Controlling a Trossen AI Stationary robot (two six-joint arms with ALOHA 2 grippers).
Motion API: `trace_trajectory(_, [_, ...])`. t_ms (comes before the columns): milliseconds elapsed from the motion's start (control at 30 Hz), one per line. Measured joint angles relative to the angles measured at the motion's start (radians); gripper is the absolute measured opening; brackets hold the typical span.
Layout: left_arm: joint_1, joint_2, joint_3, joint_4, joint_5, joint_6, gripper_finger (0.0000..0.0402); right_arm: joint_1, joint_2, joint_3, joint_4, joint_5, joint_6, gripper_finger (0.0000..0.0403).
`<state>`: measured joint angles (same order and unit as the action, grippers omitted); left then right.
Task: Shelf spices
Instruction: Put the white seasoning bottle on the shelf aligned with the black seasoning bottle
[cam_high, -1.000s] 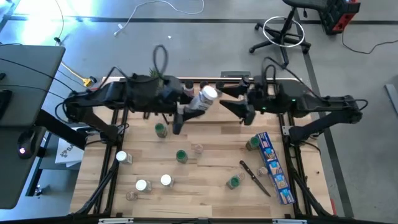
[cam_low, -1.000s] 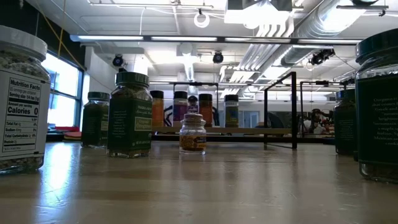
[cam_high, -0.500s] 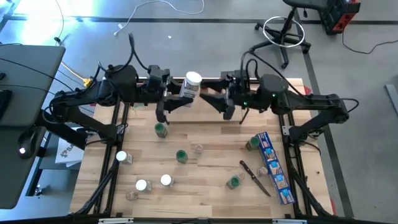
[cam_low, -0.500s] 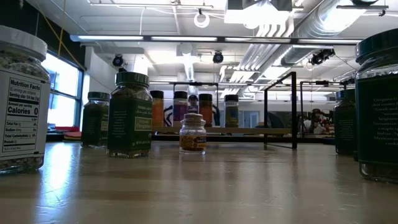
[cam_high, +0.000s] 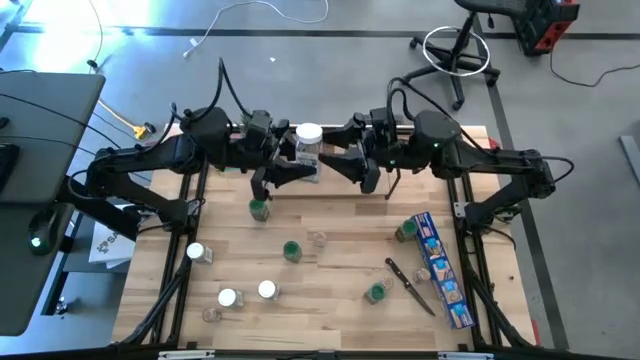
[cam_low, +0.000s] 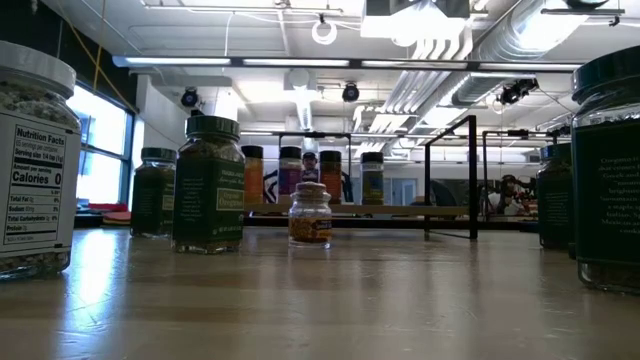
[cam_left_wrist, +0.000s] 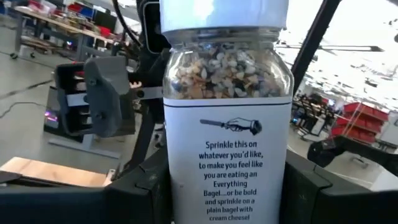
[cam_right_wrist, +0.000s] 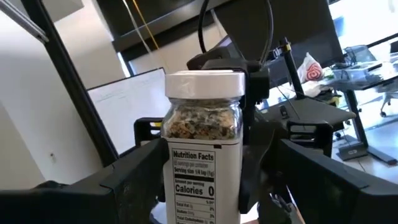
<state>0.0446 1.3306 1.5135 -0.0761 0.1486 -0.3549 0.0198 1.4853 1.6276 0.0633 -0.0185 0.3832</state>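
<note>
The left gripper (cam_high: 290, 168) was clamped on the lower body of a white-capped spice jar (cam_high: 307, 146), holding it upright above the back of the table, close in front of the shelf (cam_low: 360, 209). The right gripper (cam_high: 350, 160) stood just beside it on the far side, its fingers (cam_right_wrist: 134, 171) spread wide with the jar (cam_right_wrist: 202, 155) between them but not yet pinched. The jar (cam_left_wrist: 227, 124) looked rigid and fairly light, filled with coarse seasoning; its smooth wall and paper label could slip, so I judged the straight labelled body the best place to grip, well below the cap, leaving the neck clear for the other tool. A drop might crack it if it is glass. Compared with a second earlier, the jar had gone from tilted to upright and had moved a little to the left, as had the right gripper; the right gripper had closed in around it. The other jars on the table (cam_high: 330, 270) had not moved.
</note>
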Motion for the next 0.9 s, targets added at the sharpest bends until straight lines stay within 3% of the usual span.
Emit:
trace_trajectory(600, [0.001,0.015,-0.003,-0.098,-0.024,-0.019,0.0185,0.000,-0.004,-0.002,-0.127,0.045,-0.018,0.0303])
trace_trajectory(733, [0.001,0.029,-0.002,-0.120,-0.009,-0.031,0.0185,0.000,-0.005,-0.002,-0.157,0.045,-0.018,0.0270])
trace_trajectory(900, [0.000,0.048,-0.002,-0.143,-0.010,-0.037,0.0185,0.000,-0.006,-0.002,-0.230,0.044,-0.009,0.0194])
